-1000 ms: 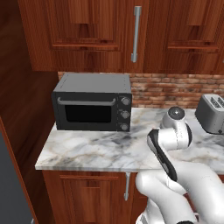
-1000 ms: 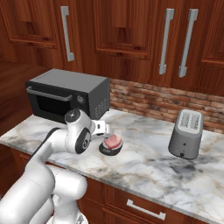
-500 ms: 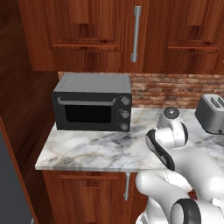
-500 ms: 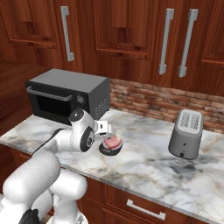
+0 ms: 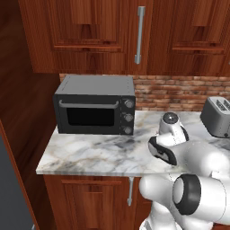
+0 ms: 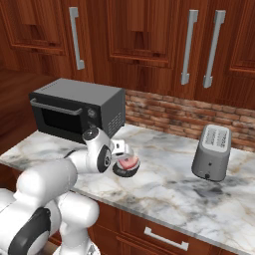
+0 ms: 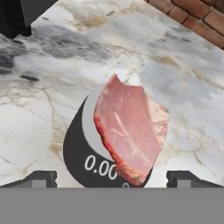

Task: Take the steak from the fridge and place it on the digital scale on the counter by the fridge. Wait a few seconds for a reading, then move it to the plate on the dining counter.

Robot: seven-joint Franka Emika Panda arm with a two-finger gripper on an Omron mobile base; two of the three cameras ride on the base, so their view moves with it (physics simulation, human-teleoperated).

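The steak (image 7: 131,127), a pink-red slab of raw meat, lies on the round black digital scale (image 7: 78,148), whose display reads 0.00. The scale stands on the marble counter (image 6: 164,189) to the right of the black oven. My gripper (image 7: 114,179) hovers open just above and behind the steak (image 6: 128,162), its fingertips (image 7: 41,178) spread wide on either side and touching nothing. In the right base view the hand (image 6: 119,147) sits right beside the scale (image 6: 124,173). The fridge's grey side (image 5: 9,193) shows at the lower left edge. The plate and the dining counter are out of view.
A black toaster oven (image 5: 94,105) stands at the counter's left end. A grey toaster (image 6: 211,152) is to the right of the scale. Wooden wall cabinets with steel bar handles (image 5: 140,36) hang above a brick backsplash (image 6: 169,112). The counter edge (image 5: 90,170) runs above wooden base cabinets.
The arm's lower joints have swung and folded, bringing a dark-ringed joint into the bottom of both base views. The steak stays on the scale and the gripper stays open above it.
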